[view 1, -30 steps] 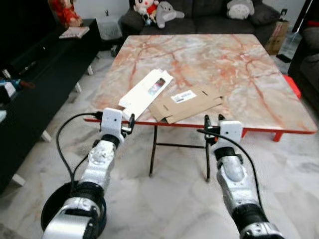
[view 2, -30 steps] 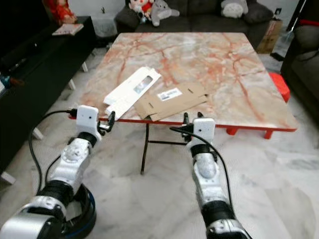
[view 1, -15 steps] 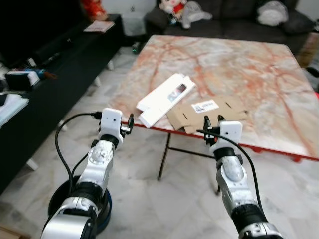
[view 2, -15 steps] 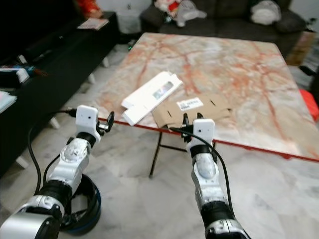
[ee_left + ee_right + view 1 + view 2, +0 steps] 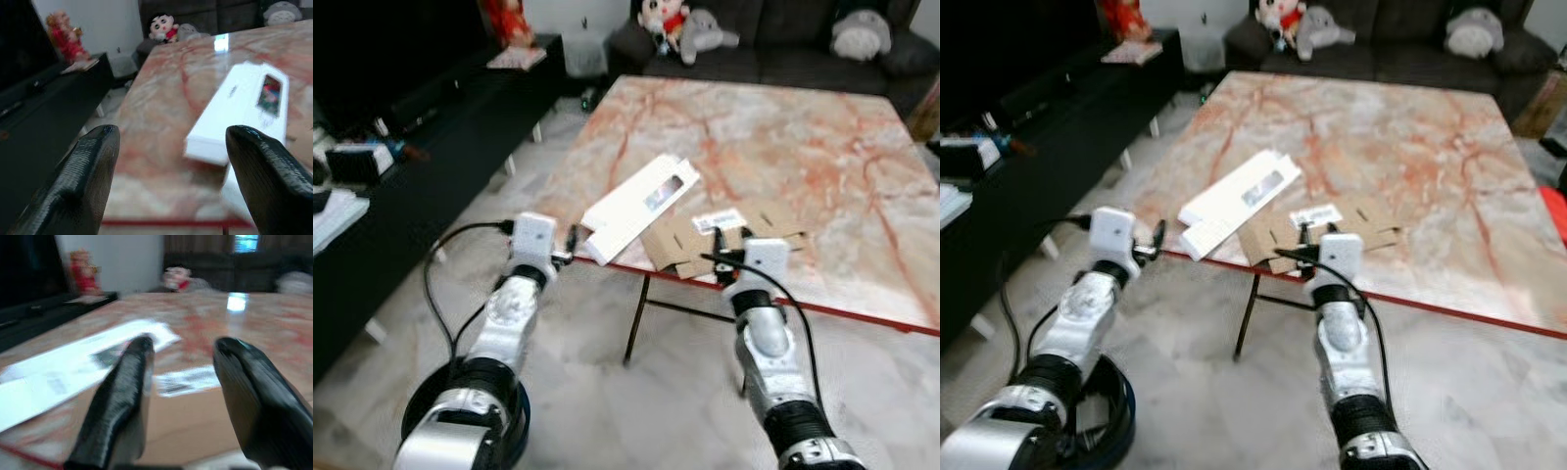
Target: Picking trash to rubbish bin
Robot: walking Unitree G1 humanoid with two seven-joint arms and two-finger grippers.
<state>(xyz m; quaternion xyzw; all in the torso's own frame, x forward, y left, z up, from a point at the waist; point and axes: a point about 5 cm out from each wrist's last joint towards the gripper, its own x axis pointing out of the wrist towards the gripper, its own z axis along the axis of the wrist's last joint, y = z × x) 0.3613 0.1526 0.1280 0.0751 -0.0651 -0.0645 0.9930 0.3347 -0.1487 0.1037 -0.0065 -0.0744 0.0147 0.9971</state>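
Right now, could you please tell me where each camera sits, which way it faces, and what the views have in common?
Left and right eye views: on the head, looking forward and down at the marble table; both silver arms show, left gripper and right gripper at its near edge.
Left wrist view: along its open fingers at the white box.
Right wrist view: along its open fingers at the brown cardboard.
Shared: the white box and brown cardboard lie side by side on the table.

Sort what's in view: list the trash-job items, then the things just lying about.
Job: white flattened box; brown flattened cardboard; left gripper and right gripper, both open at the table edge.
Lying about: plush toys on sofa; black cabinet.
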